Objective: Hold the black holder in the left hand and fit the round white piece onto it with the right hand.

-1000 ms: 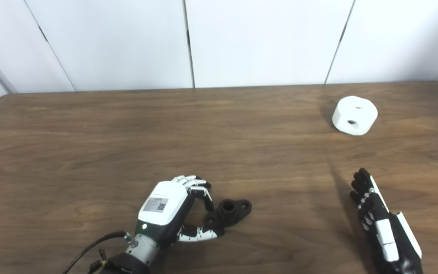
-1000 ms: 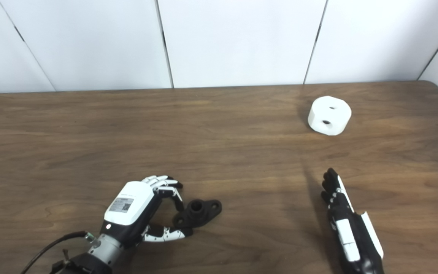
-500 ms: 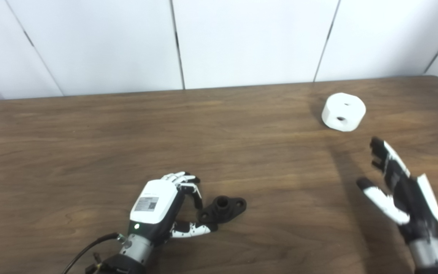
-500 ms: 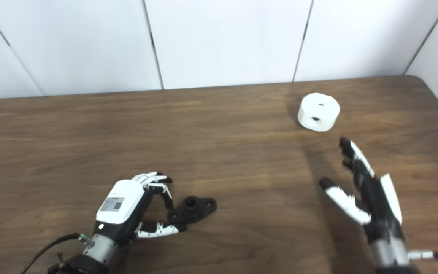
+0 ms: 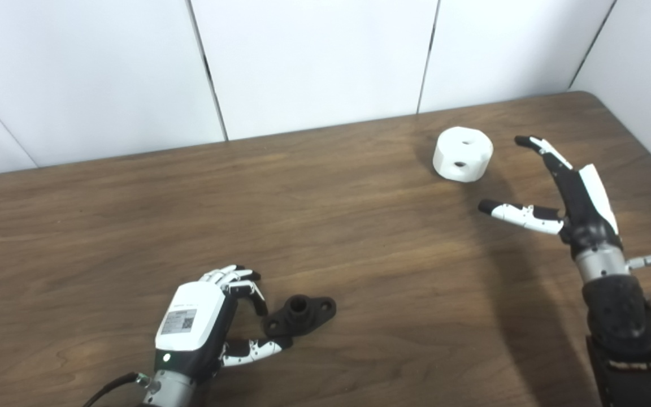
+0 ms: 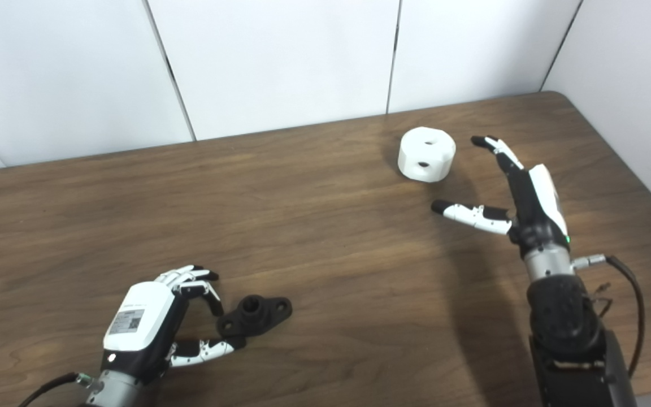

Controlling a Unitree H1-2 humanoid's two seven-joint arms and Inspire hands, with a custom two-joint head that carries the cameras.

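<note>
Left hand (image 5: 201, 322) seems to pinch the holder (image 5: 301, 311) near the worktop's front edge; right hand (image 5: 568, 192) spread, beside the white piece (image 5: 462, 154).

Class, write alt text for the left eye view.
A robot's open right hand reaches beside a round white piece on a wooden table. Near the front, its left hand curls around one end of a black holder lying flat.

Lab test bay: bare wood-grain surface (image 5: 133, 215), plain white panel walls (image 5: 314, 56) from 9 through 3 o'clock.
</note>
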